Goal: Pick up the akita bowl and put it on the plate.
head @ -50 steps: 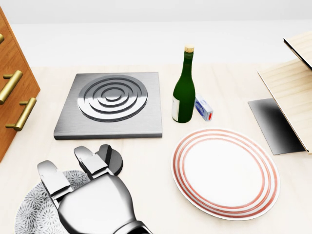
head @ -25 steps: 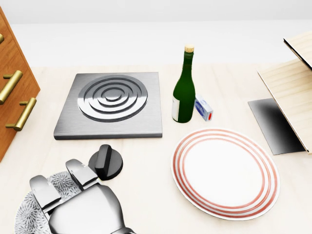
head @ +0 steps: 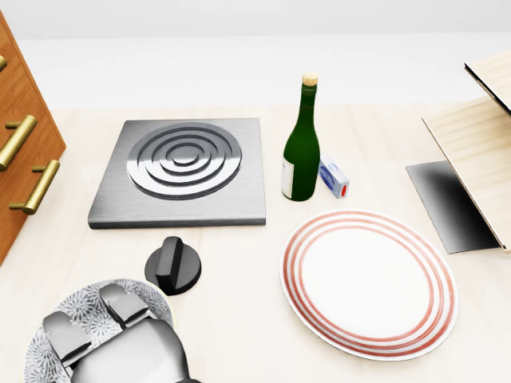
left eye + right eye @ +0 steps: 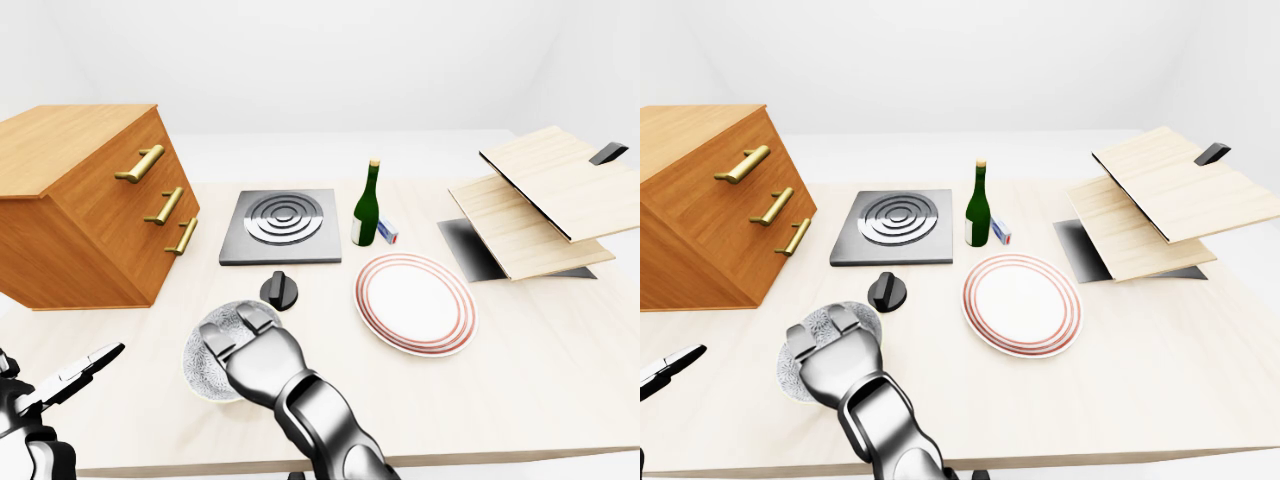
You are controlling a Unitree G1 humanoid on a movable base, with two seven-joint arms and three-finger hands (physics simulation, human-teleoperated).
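Chrome robot hand [image 4: 252, 348] over speckled round bowl [image 4: 200, 366]

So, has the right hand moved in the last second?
Yes: the right hand slid down the head view, off the black knob, over the akita bowl.

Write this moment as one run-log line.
right hand: over akita bowl, grip unclear | plate: empty | left hand: open, aside

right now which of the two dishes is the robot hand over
The akita bowl, the grey-patterned dish at the head view's lower left: the right robot hand covers part of it. The red-ringed plate lies to its right, untouched.
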